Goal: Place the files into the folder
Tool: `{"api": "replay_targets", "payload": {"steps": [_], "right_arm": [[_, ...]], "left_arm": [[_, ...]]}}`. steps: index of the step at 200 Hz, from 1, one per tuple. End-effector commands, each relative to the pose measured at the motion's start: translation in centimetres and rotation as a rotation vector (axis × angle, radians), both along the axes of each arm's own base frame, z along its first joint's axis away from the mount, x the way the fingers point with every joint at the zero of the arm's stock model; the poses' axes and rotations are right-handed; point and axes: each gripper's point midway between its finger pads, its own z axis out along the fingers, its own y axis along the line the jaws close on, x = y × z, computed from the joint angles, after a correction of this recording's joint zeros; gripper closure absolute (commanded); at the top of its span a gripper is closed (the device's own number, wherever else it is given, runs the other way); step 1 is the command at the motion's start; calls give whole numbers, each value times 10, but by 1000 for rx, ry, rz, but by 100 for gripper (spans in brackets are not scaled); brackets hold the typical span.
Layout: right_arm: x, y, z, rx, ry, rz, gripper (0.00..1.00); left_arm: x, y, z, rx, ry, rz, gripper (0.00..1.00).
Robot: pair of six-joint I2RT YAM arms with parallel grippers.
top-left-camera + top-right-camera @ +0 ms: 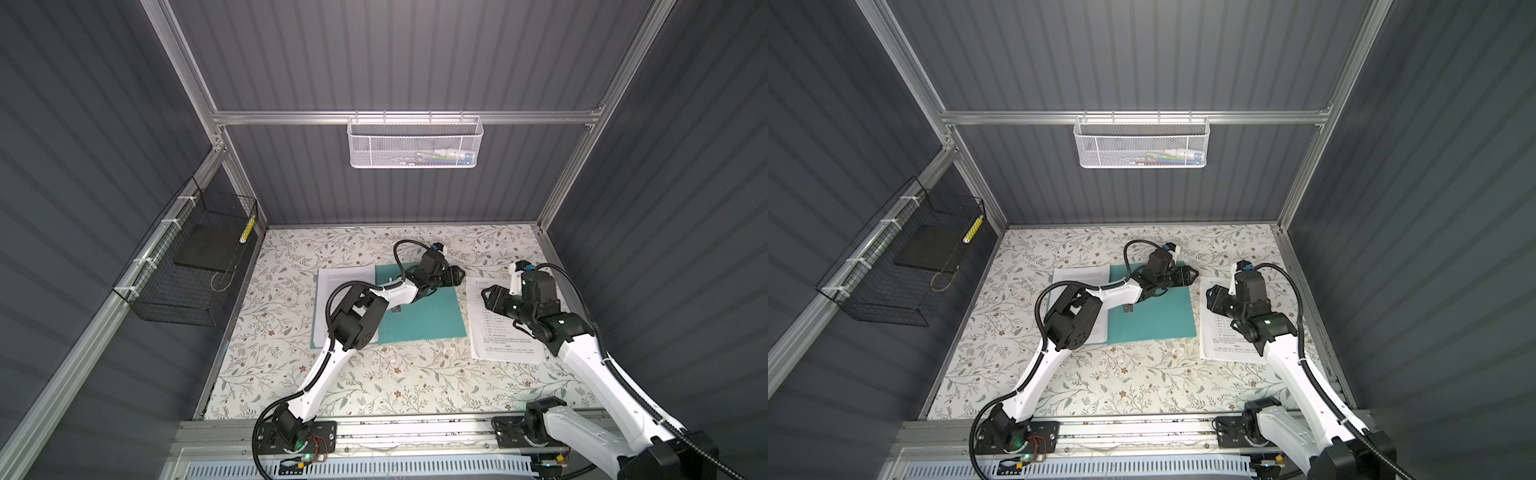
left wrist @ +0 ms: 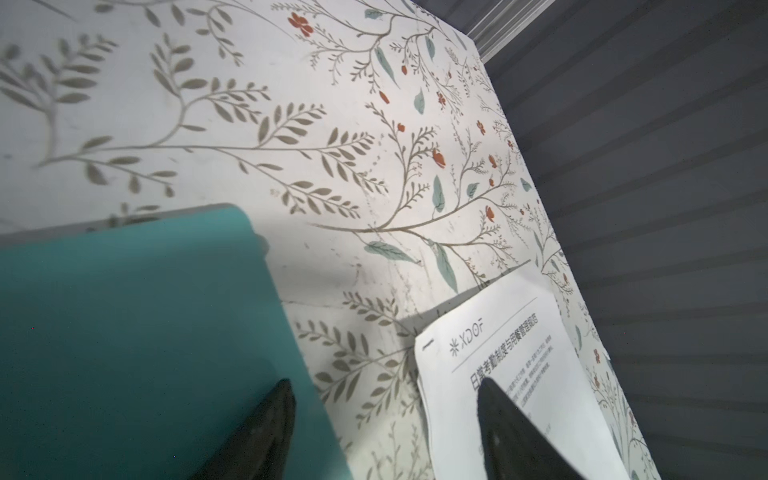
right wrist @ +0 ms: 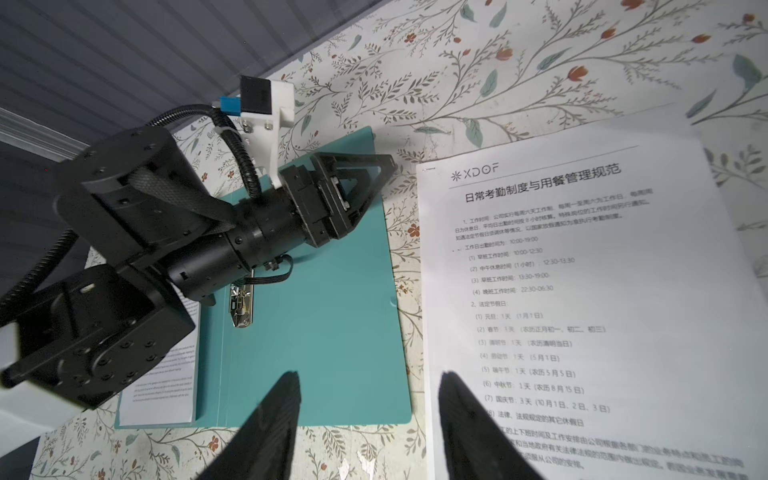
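Teal, thin, flat folder (image 1: 424, 320), open on floral tablecloth (image 1: 374, 374), metal clip (image 3: 241, 307) at spine. White printed files (image 1: 505, 332) just right of it; another sheet (image 1: 332, 291) on left cover. Left gripper (image 1: 455, 275) over far right corner, right gripper (image 1: 490, 300) over files' edge: both splayed, empty.

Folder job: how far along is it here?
Done: the folder lies open with one sheet on its left cover. In hand: nothing; the left tool hangs open over the folder's far right corner, the right tool open over the second sheet. Left: that sheet, on the table beside the folder.
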Motion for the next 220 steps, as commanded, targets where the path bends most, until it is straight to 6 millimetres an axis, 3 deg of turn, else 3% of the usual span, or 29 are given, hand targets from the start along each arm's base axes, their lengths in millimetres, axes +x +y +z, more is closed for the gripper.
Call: {"api": "replay_targets", "payload": {"steps": [1, 140, 220], "right_arm": [[-4, -2, 1, 2, -11, 0, 44], [-3, -1, -2, 20, -13, 17, 44], [-1, 0, -7, 34, 0, 21, 44]], "left_arm": [[-12, -13, -25, 5, 80, -29, 30], [-22, -34, -64, 7, 190, -65, 57], [-31, -37, -75, 12, 223, -84, 63]]}}
